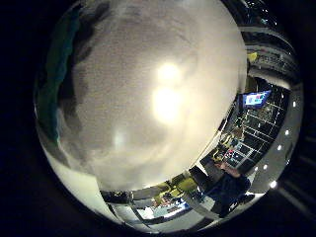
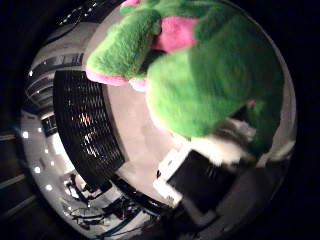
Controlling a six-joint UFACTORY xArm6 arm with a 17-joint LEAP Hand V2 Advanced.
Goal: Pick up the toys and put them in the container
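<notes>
While the palm hung close over a pale grey table (image 1: pixel 148 74), the view from the thumb side was largely filled by a green plush toy (image 2: pixel 210 85) with pink patches, which meant the toy sat very near the palm. Its fuzzy green body took up most of that view, and a limb or ear with a pink underside stuck out from it over the table. A white and black part of the hand (image 2: pixel 192 182) reached in beside the toy, with a white edge touching or overlapping the plush fur, but it could not be told from these views whether the fingers were curled round the toy or merely lying against it. Beyond the toy, a black mesh container (image 2: pixel 87 127) with a grid of small holes stood on the same surface, apart from the toy, with bare tabletop between them. The view from the little finger side showed mostly the bare table with two bright reflections of lamps in it, and a dark teal shape (image 1: pixel 54 79) lay along one edge, too blurred to identify. Past the table's far edge there was a dim room with a lit screen (image 1: pixel 256 98) and ceiling lights
</notes>
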